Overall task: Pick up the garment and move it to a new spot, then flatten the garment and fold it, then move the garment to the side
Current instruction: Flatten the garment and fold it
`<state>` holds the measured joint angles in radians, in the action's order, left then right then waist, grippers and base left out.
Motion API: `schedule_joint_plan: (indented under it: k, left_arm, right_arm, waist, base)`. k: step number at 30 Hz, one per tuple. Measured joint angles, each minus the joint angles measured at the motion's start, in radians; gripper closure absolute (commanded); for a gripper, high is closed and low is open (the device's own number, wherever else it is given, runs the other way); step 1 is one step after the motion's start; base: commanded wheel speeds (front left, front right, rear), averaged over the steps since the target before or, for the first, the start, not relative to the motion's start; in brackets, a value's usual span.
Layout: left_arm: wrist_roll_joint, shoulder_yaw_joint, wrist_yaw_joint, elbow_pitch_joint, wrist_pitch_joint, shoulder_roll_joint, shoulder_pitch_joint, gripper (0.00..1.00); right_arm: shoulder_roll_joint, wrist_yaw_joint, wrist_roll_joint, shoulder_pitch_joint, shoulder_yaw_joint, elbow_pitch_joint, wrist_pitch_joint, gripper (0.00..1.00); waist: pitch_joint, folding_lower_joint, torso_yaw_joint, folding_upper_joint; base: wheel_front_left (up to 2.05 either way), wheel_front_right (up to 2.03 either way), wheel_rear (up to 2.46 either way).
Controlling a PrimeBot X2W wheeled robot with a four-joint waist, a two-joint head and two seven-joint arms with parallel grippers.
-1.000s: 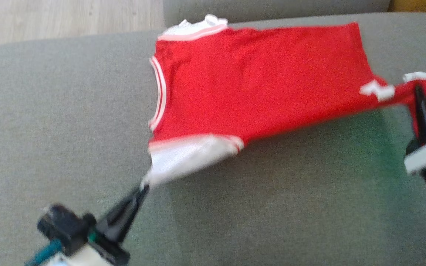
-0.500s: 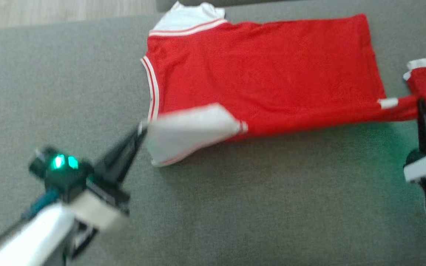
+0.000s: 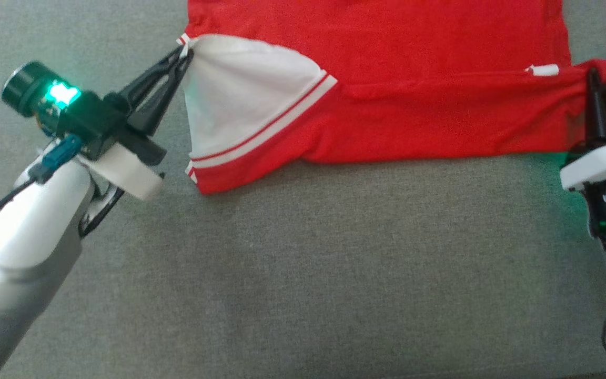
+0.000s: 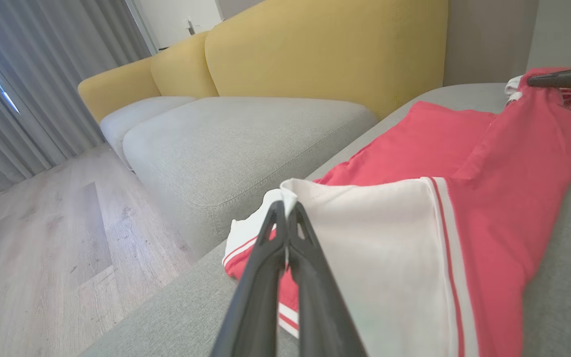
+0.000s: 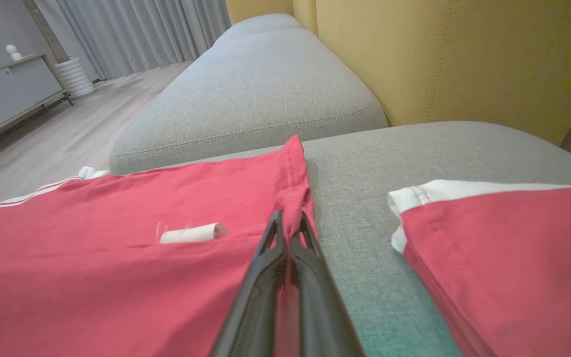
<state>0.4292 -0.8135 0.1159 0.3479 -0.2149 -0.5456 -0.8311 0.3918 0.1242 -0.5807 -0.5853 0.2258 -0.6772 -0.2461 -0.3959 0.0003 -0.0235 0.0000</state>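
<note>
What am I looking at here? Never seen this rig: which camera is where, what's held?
A two-armed robot folding laundry. The top-down picture comes from its head; the other two come from cameras on each wrist, looking along that arm's dark fingers. A red shirt with white sleeves lies on a grey sofa cushion. The left claw is shut on a white sleeve's tip; the right claw is shut on the shirt's hem. Another red garment lies to its right.

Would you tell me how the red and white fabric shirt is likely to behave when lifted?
Probably floppy: the red and white fabric shirt creases softly where the left claw pinches its sleeve. Likely light: the right claw holds its edge by its tips alone.
</note>
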Motion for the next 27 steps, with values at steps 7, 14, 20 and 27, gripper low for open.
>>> schedule_joint_plan:
  k: [7,14,20,27]
  left_arm:
    - [0.127,-0.063,0.016,0.130,-0.021,0.070,-0.041,0.00]
    - [0.234,0.037,-0.046,0.137,-0.039,0.088,0.061,0.00]
    - [0.328,0.066,-0.128,0.106,-0.039,0.189,0.387,0.00]
    - [0.339,0.090,-0.143,0.162,-0.039,0.240,0.442,0.00]
  right_arm:
    - [-0.028,0.000,-0.010,-0.070,0.021,-0.114,0.024,0.00]
    - [-0.078,0.000,-0.035,-0.055,-0.117,-0.043,-0.005,0.00]
    - [-0.141,0.000,0.016,0.136,-0.235,0.100,-0.005,0.00]
    - [-0.196,0.000,0.055,0.249,-0.272,0.160,-0.005,0.00]
  waist:
    - [-0.011,-0.0001,-0.003,0.0000]
    - [0.045,-0.0003,-0.010,0.0000]
    - [0.116,-0.0005,-0.015,0.0000]
    - [0.172,-0.0005,-0.024,0.0000]
  base:
    - [0.00,0.00,0.00]
    - [0.00,0.00,0.00]
    - [0.00,0.00,0.00]
    - [0.00,0.00,0.00]
